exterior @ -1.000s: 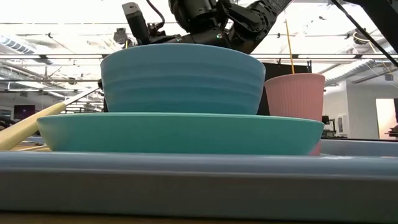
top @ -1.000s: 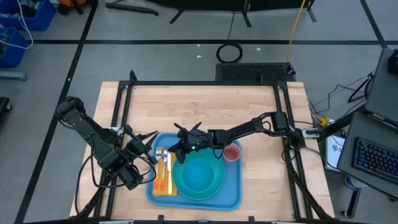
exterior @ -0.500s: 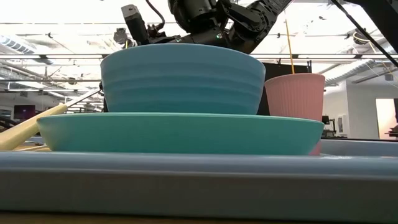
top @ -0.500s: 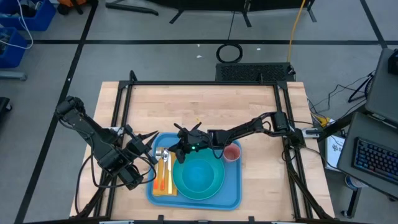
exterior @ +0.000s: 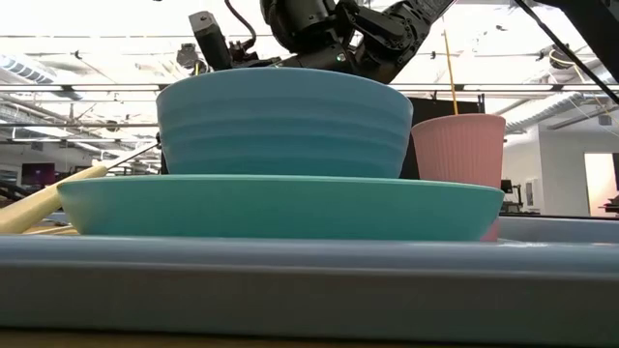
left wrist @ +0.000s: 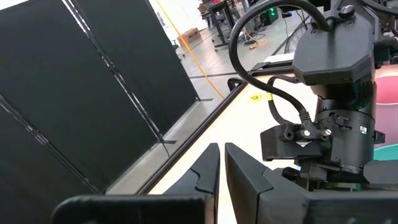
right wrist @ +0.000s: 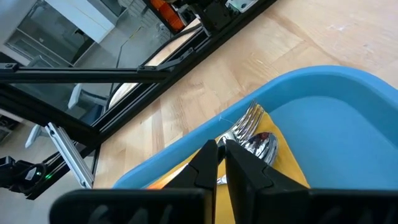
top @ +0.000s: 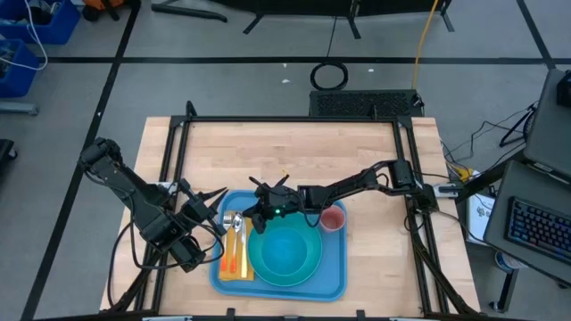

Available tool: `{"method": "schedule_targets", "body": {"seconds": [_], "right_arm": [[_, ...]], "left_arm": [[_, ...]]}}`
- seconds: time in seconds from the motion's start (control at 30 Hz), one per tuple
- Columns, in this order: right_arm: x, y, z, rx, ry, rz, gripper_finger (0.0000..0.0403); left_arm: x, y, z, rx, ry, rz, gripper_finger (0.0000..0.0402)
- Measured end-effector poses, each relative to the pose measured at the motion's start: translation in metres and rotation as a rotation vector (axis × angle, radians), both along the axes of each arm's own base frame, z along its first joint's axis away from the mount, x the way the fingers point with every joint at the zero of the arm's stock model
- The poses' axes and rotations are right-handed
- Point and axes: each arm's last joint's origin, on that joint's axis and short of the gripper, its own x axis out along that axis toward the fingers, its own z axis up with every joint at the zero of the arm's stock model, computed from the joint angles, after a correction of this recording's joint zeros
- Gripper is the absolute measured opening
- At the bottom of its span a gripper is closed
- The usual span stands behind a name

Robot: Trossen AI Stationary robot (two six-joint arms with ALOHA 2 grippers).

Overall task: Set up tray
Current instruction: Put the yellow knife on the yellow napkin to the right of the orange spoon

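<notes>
The right pincer [top: 260,212] hangs over the far left part of the tray [top: 332,283], its fingers drawn together with nothing between them; just beyond its tips a fork [right wrist: 247,119] and spoon [right wrist: 261,144] lie on a yellow napkin [top: 235,259], their handles hidden behind the fingers. Toward its wrist sit a turquoise plate [top: 259,266] carrying a bowl [top: 289,251], with a pink cup [top: 332,218] beside them. The tray rests at the tabletop's [top: 294,152] near edge. The left pincer [top: 214,198] waits just off the tray's left side, fingers also pressed together and empty. From table height the bowl hides most of the right pincer.
</notes>
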Motion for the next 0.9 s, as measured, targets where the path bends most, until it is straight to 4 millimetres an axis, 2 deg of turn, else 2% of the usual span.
{"method": "schedule_targets", "body": {"seconds": [0.43,0.9], "right_arm": [[-0.0002,0.0,-0.0004,-0.003,0.004,0.001,0.0016],[-0.0007,-0.0004,-0.002,-0.007,0.021,-0.006,0.0096]], "left_arm": [[0.0,0.0,0.0,-0.001,0.001,0.0,0.0031],[0.0,-0.0001,-0.0001,-0.002,0.001,0.0,0.0031]]}}
